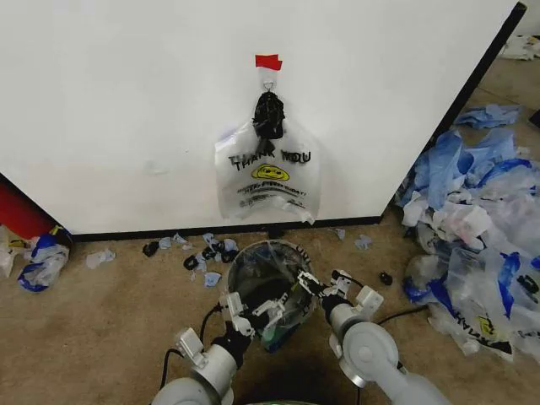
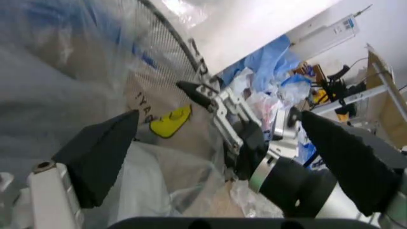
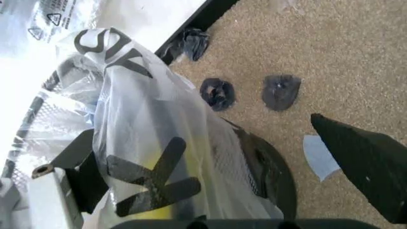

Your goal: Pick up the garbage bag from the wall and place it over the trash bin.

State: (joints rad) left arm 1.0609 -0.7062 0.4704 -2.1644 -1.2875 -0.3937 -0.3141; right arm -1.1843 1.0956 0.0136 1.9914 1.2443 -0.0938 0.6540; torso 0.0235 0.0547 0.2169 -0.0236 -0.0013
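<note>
A see-through garbage bag (image 1: 268, 173) with "THANK YOU" lettering and a yellow smiley hangs on the white wall (image 1: 126, 101) from a hook (image 1: 268, 83) under red tape (image 1: 268, 62). Its top is bunched in a black knot. Below stands the black mesh trash bin (image 1: 246, 261). A second lettered clear bag (image 3: 146, 124) is draped in and over the bin. My left gripper (image 1: 257, 314) (image 2: 218, 116) is open at the bin's near rim. My right gripper (image 1: 305, 283) (image 3: 202, 125) is open at the rim's right side, with that bag's film between its fingers.
A large heap of blue and clear plastic bags (image 1: 481, 219) covers the carpet to the right. Small dark and blue scraps (image 1: 207, 253) lie at the wall's foot. A red object (image 1: 21, 211) and a crumpled bag (image 1: 38, 261) sit at the left.
</note>
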